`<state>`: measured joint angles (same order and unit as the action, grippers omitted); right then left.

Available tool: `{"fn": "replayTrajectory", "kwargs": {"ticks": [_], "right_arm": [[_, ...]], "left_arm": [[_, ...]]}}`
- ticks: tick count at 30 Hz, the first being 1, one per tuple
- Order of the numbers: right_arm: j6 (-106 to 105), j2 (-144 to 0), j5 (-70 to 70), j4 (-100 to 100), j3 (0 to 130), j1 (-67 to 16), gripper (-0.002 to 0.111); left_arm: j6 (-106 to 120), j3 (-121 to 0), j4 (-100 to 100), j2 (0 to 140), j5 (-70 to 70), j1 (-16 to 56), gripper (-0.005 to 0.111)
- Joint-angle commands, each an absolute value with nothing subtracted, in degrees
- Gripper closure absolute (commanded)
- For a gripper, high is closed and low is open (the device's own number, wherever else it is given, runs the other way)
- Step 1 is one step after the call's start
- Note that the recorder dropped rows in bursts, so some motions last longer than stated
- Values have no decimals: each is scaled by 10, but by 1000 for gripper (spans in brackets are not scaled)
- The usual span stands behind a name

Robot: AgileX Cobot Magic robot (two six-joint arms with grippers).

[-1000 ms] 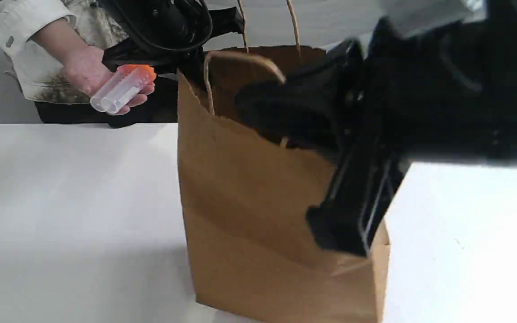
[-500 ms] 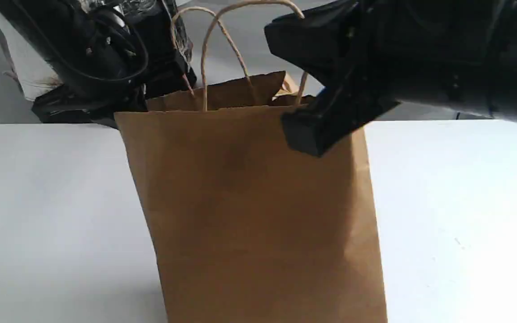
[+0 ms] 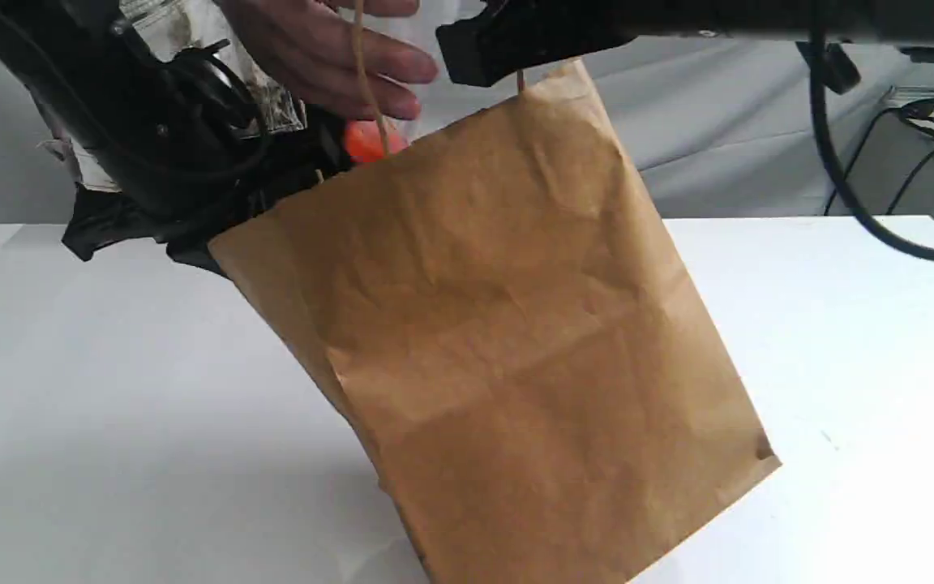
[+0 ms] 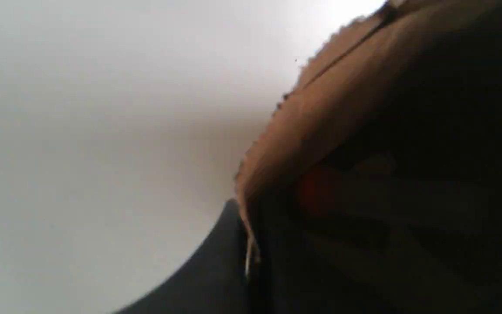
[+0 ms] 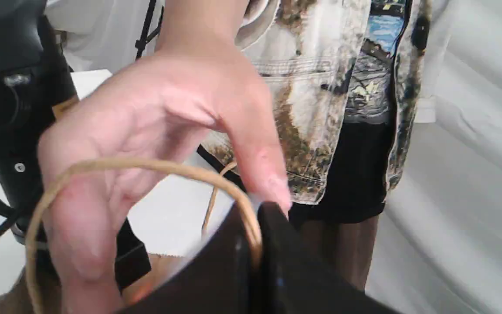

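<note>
**Q:** Exterior view, what is listed?

**A:** One brown paper bag [image 3: 516, 324], tilted over the white table [image 3: 70, 365]. Its base runs out of frame, so I cannot tell whether it touches. My right gripper [image 3: 507, 57] sits above the bag's raised corner, and my left gripper [image 3: 272, 182] is at the low side of the rim. One person's hand [image 3: 329, 57] hangs over the mouth, with an orange cap [image 3: 366, 142] just beneath it.

**Q:** Left wrist view?

**A:** Serrated bag rim, dark interior, and a reddish blur inside. One dark finger of mine lies beside the rim. That gripper is clamped on the rim.

**Q:** Right wrist view?

**A:** My fingers are pinched together on the twine handle [image 5: 146, 165]. The person's thumb tip is right against them.

**Q:** Hazards, as judged?

**A:**
- The load seems to hang from one twine loop and the rim pinched in my left gripper; the loop could tear from the paper or slide through my pinch.
- The tilt could spill anything inside.
- The hand is close enough that any jerk of mine could knock or nip it.
</note>
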<state>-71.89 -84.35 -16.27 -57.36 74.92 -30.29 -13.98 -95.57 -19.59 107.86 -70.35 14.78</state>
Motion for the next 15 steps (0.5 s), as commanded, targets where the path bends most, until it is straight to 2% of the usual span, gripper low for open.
{"fn": "replayTrajectory", "kwargs": {"ticks": [1,8,15], "right_arm": [[-718,-843,-171,-574,754,-298,108],[-717,-844,-187,-575,754,-298,108],[-705,-821,-284,-567,751,-298,108]], "left_arm": [[-131,-954,-200,1074,-700,147,107],[-112,-955,-187,1074,-700,135,107],[-89,-1016,-191,1074,-700,97,107]]}}
